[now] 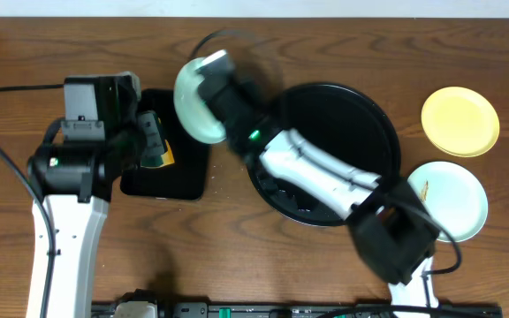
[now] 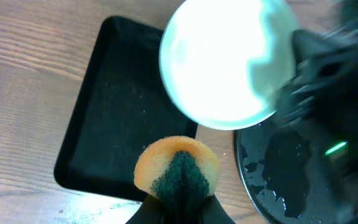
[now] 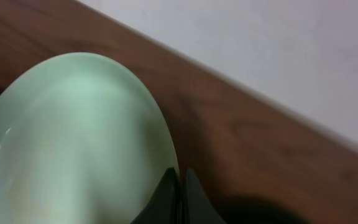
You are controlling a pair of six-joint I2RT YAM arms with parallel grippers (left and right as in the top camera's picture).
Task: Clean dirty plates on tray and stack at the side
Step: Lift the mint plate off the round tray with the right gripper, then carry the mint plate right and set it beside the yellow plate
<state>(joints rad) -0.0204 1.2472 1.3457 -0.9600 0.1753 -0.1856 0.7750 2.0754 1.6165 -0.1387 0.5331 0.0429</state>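
My right gripper is shut on the rim of a pale mint plate. It holds the plate tilted in the air, left of the round black tray and above the small tray's far corner. In the left wrist view the plate shows bright and close, with the round tray wet and blotched below it. My left gripper is shut on an orange sponge with a green scouring side, just in front of the plate. A yellow plate and a second mint plate with a brown smear lie on the table at the right.
A small rectangular black tray sits under the left gripper. My right arm stretches across the round tray. The table's far edge meets a white wall.
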